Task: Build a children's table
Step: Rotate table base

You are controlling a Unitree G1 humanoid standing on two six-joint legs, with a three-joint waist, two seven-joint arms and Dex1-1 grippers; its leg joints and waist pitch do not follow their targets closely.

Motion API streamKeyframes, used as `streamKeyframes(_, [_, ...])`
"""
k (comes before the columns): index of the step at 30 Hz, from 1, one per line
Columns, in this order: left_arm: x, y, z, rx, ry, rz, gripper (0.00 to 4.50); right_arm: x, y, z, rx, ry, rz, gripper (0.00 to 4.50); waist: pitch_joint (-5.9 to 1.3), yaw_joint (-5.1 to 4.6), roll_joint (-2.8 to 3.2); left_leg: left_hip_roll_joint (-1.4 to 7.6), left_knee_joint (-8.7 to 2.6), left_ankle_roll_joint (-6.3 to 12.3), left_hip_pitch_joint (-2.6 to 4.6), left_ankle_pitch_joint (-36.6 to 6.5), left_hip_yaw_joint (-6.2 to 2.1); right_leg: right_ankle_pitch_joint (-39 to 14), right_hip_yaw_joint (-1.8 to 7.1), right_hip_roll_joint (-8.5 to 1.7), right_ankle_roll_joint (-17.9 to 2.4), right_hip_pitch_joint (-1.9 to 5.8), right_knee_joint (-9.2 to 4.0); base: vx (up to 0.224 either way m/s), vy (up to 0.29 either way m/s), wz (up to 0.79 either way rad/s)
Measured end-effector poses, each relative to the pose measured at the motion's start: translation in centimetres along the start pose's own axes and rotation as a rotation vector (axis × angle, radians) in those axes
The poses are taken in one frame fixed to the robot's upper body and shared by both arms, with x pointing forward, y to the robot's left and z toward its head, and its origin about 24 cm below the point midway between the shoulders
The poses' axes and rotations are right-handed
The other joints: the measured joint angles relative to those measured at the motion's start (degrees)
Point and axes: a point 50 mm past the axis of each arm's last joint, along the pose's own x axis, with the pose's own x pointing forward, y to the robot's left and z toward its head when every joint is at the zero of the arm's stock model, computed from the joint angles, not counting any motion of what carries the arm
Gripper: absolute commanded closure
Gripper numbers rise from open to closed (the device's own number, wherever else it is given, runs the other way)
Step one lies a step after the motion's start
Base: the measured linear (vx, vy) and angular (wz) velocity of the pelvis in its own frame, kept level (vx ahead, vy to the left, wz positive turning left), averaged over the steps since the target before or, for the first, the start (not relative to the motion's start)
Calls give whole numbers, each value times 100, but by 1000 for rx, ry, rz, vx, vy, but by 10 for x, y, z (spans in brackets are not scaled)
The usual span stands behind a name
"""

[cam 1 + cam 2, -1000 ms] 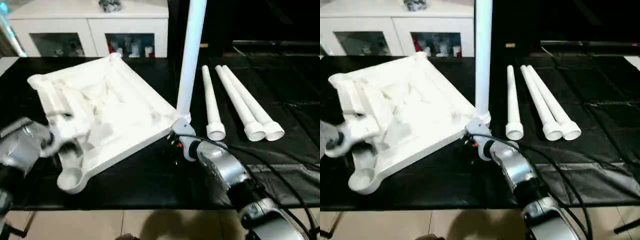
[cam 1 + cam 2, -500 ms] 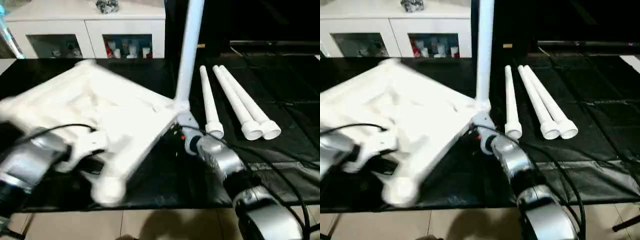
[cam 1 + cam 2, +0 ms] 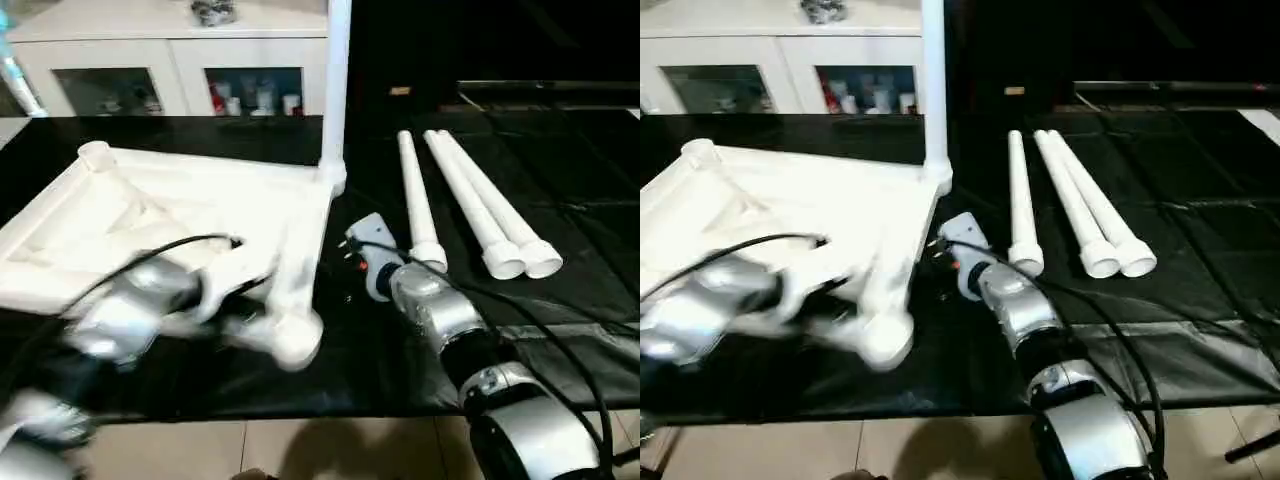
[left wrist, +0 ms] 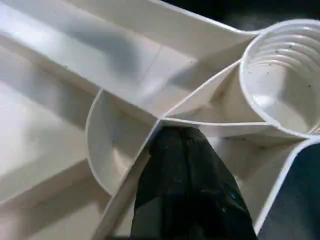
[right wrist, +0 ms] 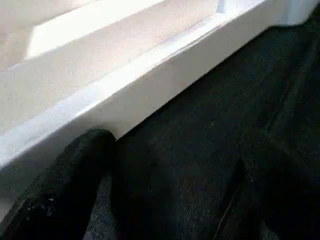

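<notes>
A: Where is the table top [image 3: 180,215] found?
B: It is laid ribbed side up on the black desk [image 3: 560,190], with one leg [image 3: 336,90] stood upright in its far corner socket. An empty round socket [image 4: 280,80] is seen at its near corner.

A: And the other legs?
B: Three loose legs [image 3: 480,205] are laid side by side on the desk, just beyond the top's leg-bearing side.

A: How are the tools set?
B: The left tool [image 4: 187,185] is closed on a rib of the table top beside the empty socket. The right tool [image 5: 170,200] is spread wide, nothing held, just beside the top's edge.

A: Anything behind?
B: A white cabinet [image 3: 170,50] is seen past the top.
</notes>
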Motion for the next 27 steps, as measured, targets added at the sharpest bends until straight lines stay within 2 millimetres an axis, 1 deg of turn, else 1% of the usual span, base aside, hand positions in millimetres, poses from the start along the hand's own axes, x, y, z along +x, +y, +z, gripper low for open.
streamKeyframes(2, [7, 6, 4, -1, -12, 65, 444, -1, -2, 3, 23, -20, 1, 0, 0, 8, 0, 0, 3, 1, 0, 0, 0, 3, 0, 0, 1, 1, 0, 0, 0, 0])
streamKeyframes(5, [10, 11, 7, -14, -46, 123, 444, -2, -4, 10, 55, -57, -3, 0, 0, 16, 0, 1, 3, 1, -6, 0, 0, 3, 0, 0, 1, -3, -3, 0, 0, 0])
streamKeyframes(7, [9, 14, 12, -9, -82, 145, 444, -5, -8, 14, 86, -77, -22, 0, 1, 32, 0, 1, 2, 2, -12, -1, -1, 3, -2, 0, 1, -6, -4, 0, 0, 0])
streamKeyframes(9, [8, 16, 24, -3, -162, 157, 444, -7, -11, 24, 106, -121, -47, 0, 0, 66, 0, 1, 1, 2, -13, -1, 0, 3, -2, 0, 1, -8, -6, 0, 0, 0])
streamKeyframes(12, [10, 15, 39, 23, -261, 165, 444, -8, -13, 36, 100, -163, -73, 0, 0, 84, 1, 1, 1, 2, -11, -1, 0, 3, -2, 0, 1, -6, -5, 0, 0, 0])
streamKeyframes(14, [9, 16, 41, 14, -291, 185, 444, -11, -18, 38, 96, -171, -105, 0, 0, 93, 0, 1, 3, 2, -11, -1, 0, 3, -2, 0, 1, -6, -3, 0, 0, 0])
streamKeyframes(15, [7, 18, 41, 0, -303, 196, 444, -14, -24, 37, 100, -172, -138, 0, 0, 93, 1, 1, 5, 2, -11, -1, 0, 3, -2, 0, 1, -5, -3, 0, 0, 0])
streamKeyframes(18, [0, 21, 42, -16, -324, 206, 408, -22, -43, 39, 133, -176, -234, 0, 1, 84, 1, 1, 7, 2, -12, 0, 0, 4, -1, 0, 2, -6, -3, 0, 0, 0])
streamKeyframes(20, [-6, 21, 48, 5, -349, 197, 403, -26, -54, 45, 142, -185, -282, 0, 1, 82, 1, 1, 5, 2, -10, -1, 0, 3, -1, 0, 2, -6, -3, 0, 0, 0])
streamKeyframes(21, [-10, 19, 51, 17, -360, 184, 403, -27, -57, 49, 140, -184, -294, 0, 1, 73, 1, 1, 3, 2, -12, -1, 1, 3, -2, 0, 2, -9, -3, 0, 0, 0])
streamKeyframes(22, [-11, 17, 55, 28, -377, 166, 389, -28, -60, 51, 143, -184, -307, 0, 1, 72, 1, 1, 3, 2, -12, -1, 1, 3, -2, 0, 2, -9, -2, 0, 0, 0])
streamKeyframes(23, [-14, 15, 61, 45, -399, 151, 389, -29, -62, 53, 142, -183, -317, 0, 1, 73, 1, 1, 0, 1, -11, -1, 1, 3, -2, 0, 3, -9, -3, 0, 0, 0])
streamKeyframes(24, [-15, 14, 63, 53, -409, 137, 373, -29, -63, 53, 144, -179, -321, 0, 1, 70, 1, 2, 0, 1, -11, -1, 1, 3, -2, 0, 3, -9, -3, 0, 0, 0])
streamKeyframes(26, [-17, 11, 67, 64, -421, 120, 367, -28, -63, 51, 151, -164, -323, 0, 1, 72, 1, 2, 0, 2, -11, -1, 1, 3, -3, 0, 3, -9, -2, 0, 0, 0])
streamKeyframes(27, [-17, 11, 67, 63, -423, 114, 342, -28, -63, 50, 153, -159, -325, 0, 1, 73, 1, 2, 1, 2, -11, -1, 2, 3, -2, 0, 3, -9, -2, 0, 0, 0])
